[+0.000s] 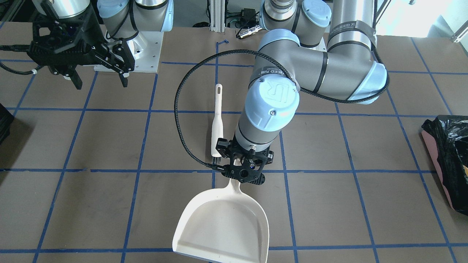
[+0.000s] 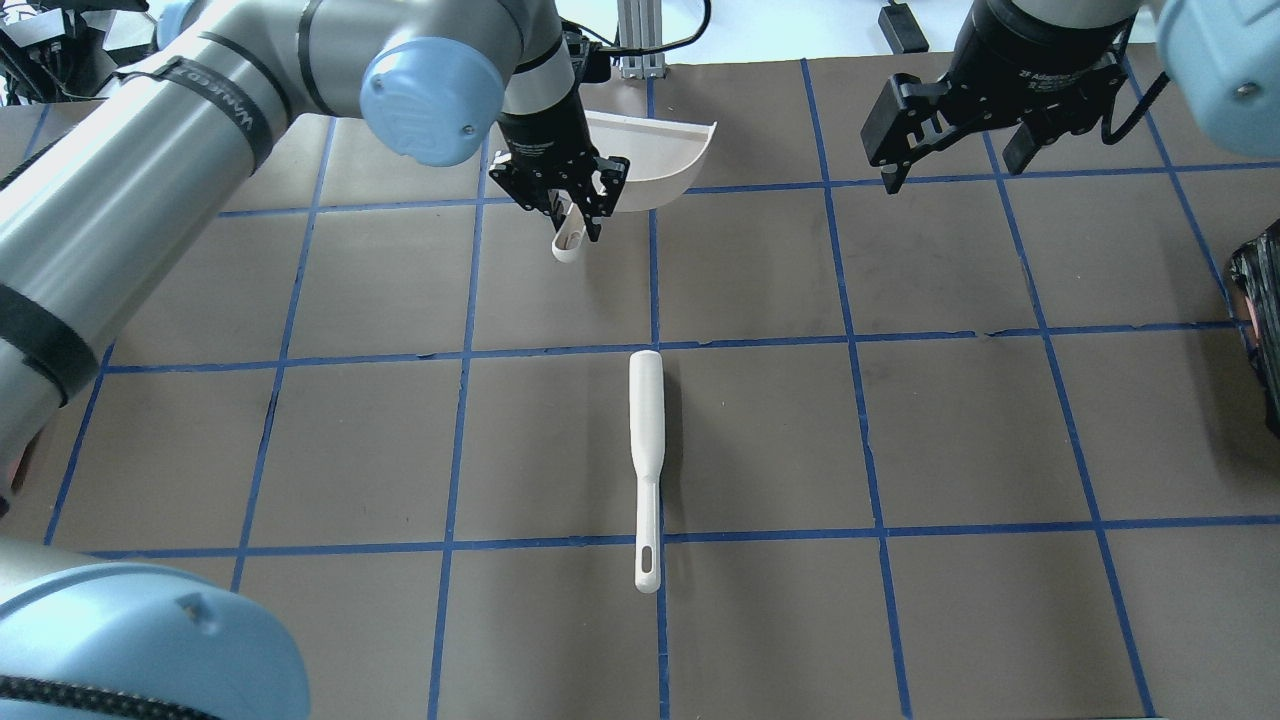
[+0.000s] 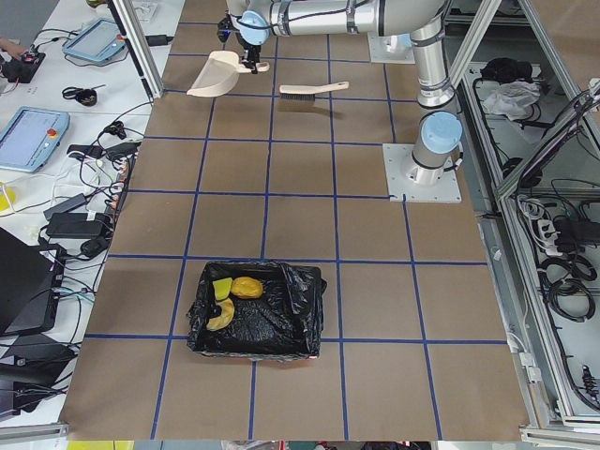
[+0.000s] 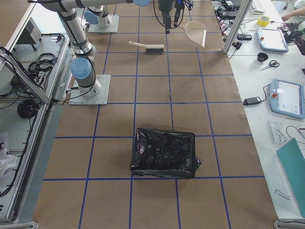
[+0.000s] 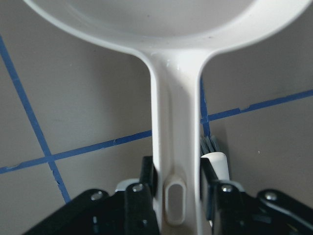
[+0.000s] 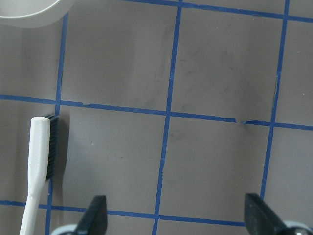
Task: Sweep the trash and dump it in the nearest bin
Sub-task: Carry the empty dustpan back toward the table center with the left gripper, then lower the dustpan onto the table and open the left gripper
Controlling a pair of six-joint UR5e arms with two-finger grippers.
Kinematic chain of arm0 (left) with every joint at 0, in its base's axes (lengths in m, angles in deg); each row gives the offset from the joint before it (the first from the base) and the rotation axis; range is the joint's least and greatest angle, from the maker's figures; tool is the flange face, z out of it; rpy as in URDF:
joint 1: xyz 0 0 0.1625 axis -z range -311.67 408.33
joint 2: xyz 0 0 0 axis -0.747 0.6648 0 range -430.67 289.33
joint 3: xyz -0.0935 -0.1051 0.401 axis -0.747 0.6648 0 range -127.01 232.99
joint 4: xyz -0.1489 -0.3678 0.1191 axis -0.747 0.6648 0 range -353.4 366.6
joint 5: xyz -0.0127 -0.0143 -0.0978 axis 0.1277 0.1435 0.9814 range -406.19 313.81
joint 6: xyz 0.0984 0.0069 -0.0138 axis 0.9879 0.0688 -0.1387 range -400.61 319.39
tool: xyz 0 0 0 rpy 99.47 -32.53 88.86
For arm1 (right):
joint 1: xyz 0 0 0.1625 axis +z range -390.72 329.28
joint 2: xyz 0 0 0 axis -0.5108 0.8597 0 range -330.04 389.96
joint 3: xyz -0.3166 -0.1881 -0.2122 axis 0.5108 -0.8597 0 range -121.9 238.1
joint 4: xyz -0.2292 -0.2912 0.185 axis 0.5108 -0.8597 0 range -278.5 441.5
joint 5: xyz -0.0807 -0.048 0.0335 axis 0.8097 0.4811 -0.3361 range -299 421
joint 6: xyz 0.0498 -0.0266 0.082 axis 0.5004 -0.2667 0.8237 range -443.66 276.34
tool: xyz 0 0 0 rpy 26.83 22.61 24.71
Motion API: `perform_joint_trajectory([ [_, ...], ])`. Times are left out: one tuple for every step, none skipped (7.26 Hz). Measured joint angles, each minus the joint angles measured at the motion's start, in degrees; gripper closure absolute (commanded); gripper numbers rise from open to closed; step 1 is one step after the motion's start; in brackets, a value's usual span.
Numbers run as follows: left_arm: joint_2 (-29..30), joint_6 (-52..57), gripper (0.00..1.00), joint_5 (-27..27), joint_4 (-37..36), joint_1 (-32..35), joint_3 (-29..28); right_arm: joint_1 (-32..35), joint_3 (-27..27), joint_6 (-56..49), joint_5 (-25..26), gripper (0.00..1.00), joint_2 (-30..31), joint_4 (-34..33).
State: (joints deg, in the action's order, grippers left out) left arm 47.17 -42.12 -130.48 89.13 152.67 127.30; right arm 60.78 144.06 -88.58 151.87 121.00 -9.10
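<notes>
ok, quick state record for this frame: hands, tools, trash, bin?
left hand: shut on dustpan handle
right hand: open, empty, above the table
dustpan: empty
brush: lying flat on table, in neither hand
trash: three pieces, all inside the bin
bin: black-bagged, at the table end on the robot's left

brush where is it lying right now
In the overhead view the brush lies loose near the middle along a blue tape line, handle toward the robot, head pointing at the dustpan held by the left gripper.
</notes>
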Motion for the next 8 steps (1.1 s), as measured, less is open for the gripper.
perform_joint_trajectory([
  [1.7,-1.6,1.0,0.0,-0.5,1.2,-0.9,0.0,0.0,0.0,0.0,0.0,0.0,0.0],
  [3.2,-2.5,1.0,0.4,-1.4,2.0,-1.3,0.0,0.1,0.0,0.0,0.0,0.0,0.0],
  [4.3,-3.2,1.0,1.2,-2.3,2.4,-1.5,0.1,0.1,0.0,0.1,0.0,0.0,0.0],
  [5.2,-3.9,1.0,2.0,-3.1,2.7,-1.5,0.1,0.1,0.0,0.1,0.0,0.0,0.0],
  [5.8,-4.4,1.0,2.3,-3.7,3.0,-1.5,0.1,0.2,0.0,0.2,0.0,0.0,0.0],
  [6.2,-4.1,1.0,2.2,-4.0,3.3,-1.3,0.1,0.2,0.0,0.2,0.0,0.0,0.0],
  [6.7,-3.5,1.0,2.0,-4.3,3.4,-1.2,0.1,0.2,0.0,0.1,0.0,0.0,-0.1],
  [7.6,-3.3,1.0,1.9,-5.0,3.4,-1.2,0.1,0.3,0.0,0.1,0.0,0.0,-0.1],
])
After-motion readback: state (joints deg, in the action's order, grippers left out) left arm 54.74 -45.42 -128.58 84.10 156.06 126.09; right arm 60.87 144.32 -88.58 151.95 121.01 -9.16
